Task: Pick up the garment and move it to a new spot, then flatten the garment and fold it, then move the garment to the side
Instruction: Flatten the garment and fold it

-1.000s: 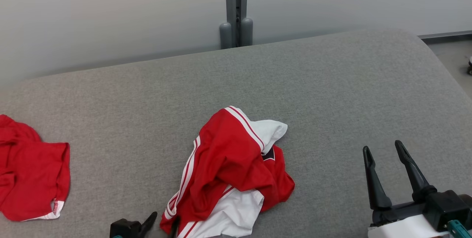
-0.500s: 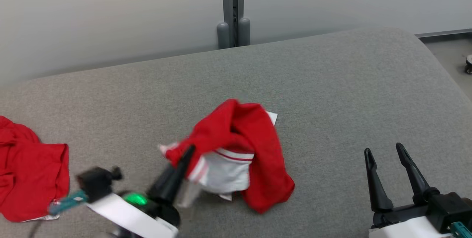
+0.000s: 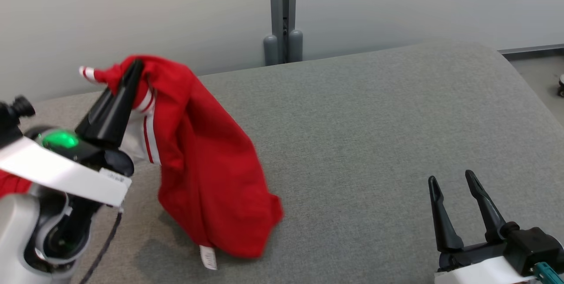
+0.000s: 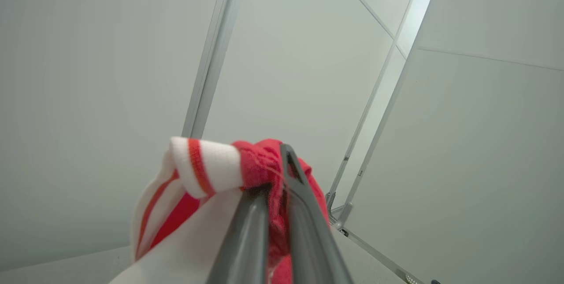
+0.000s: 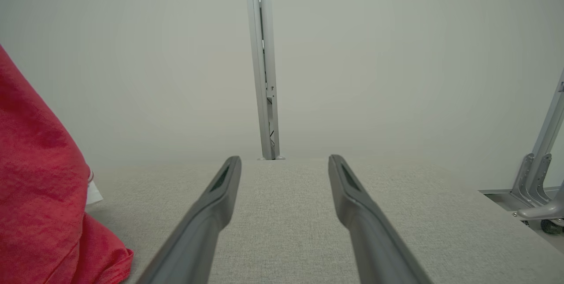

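The left claw [image 3: 133, 67] is clenched on the striped hem of the red garment [image 3: 207, 174], which hangs near the gray table's [image 3: 374, 121] far left edge, its lower end clear of the table. The right claw [image 3: 451, 179] is released and empty over the near right corner.

We have a left gripper [image 3: 134, 66] of long, tapered black fingers [image 3: 115, 105] on a black block with a glowing green light [image 3: 59, 138], a white wrist plate [image 3: 61, 174] and a thin black cable [image 3: 103, 248]; our right gripper [image 3: 450, 178] matches, with a teal fitting [image 3: 546, 271].
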